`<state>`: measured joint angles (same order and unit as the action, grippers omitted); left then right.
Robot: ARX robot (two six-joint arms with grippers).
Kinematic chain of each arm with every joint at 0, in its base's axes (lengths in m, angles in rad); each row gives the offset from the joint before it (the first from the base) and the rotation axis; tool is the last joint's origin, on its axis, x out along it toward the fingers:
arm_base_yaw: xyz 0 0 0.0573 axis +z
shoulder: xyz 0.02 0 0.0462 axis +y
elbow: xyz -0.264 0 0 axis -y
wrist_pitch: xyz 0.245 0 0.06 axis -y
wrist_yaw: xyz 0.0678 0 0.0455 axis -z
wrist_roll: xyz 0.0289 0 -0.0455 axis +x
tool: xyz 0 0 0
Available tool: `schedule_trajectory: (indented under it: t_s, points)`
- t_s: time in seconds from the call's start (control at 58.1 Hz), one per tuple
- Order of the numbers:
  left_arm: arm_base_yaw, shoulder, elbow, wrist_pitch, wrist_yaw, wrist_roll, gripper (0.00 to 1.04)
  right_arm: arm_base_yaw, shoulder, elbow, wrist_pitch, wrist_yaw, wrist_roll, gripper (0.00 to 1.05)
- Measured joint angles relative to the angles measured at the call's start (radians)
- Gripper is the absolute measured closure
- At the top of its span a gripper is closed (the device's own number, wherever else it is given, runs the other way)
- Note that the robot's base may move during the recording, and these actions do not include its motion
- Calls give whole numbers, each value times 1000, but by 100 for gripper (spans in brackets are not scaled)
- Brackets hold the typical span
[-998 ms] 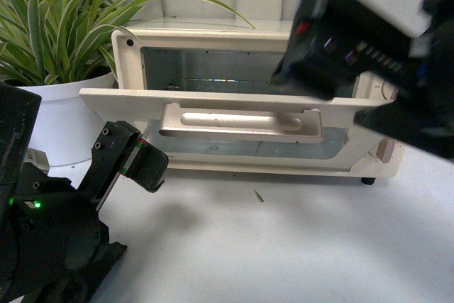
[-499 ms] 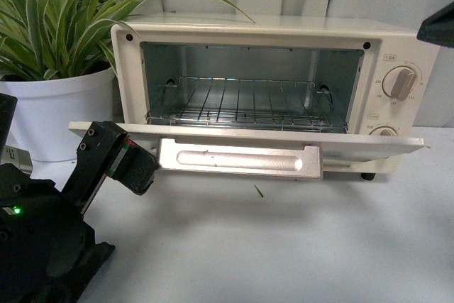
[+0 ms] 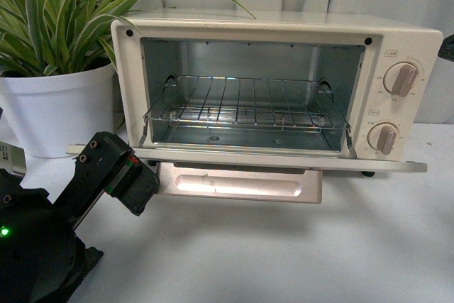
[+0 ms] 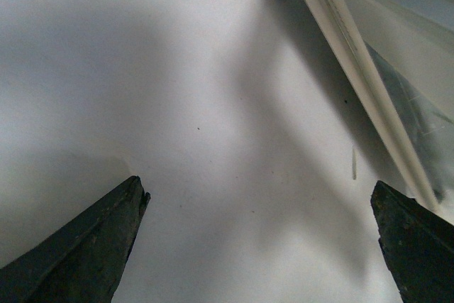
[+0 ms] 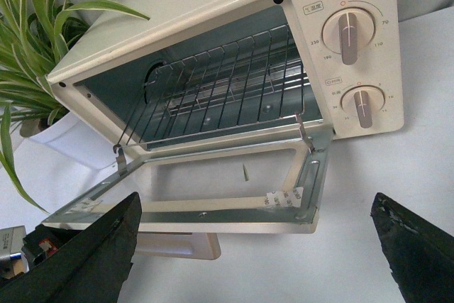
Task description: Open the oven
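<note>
The cream-white oven (image 3: 269, 30) stands on the white table with its glass door (image 3: 248, 160) folded down flat. The bar handle (image 3: 237, 184) hangs under the door's front edge. The wire rack (image 3: 241, 108) shows inside, and two round knobs (image 3: 401, 79) sit on the right panel. My left gripper (image 3: 135, 182) is open and empty, just left of the handle below the door's left corner. In the left wrist view its fingers (image 4: 85, 246) hang over bare table beside the door edge (image 4: 369, 83). My right gripper (image 5: 255, 246) is open and empty, held above the open door (image 5: 213, 207).
A spider plant in a white pot (image 3: 57, 108) stands left of the oven, close to my left arm. A small green leaf scrap (image 5: 245, 172) lies on the table under the door. A grey curtain hangs behind.
The oven door has swung from half open down to flat. My right arm has pulled up and away to the right, out of the front view. My left gripper has barely moved.
</note>
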<state>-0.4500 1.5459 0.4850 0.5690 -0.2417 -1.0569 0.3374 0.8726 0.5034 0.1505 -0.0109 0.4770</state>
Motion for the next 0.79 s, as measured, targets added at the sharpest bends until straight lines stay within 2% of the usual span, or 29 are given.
schedule_trajectory:
  t_s: [0.207, 0.327, 0.499, 0.792]
  points:
    - [-29, 0, -7, -5, -65, 150, 7, -42, -5, -20, 0, -24, 3, 9]
    - [-51, 2, -15, -20, -121, 314, 7, -54, -19, -28, -6, -37, 0, 9]
    - [-82, 19, -42, 6, -222, 554, 7, -50, -18, -50, -20, -39, -20, 9]
    - [-121, 20, -72, 55, -279, 806, 7, -20, -14, -52, -73, -19, -85, 9]
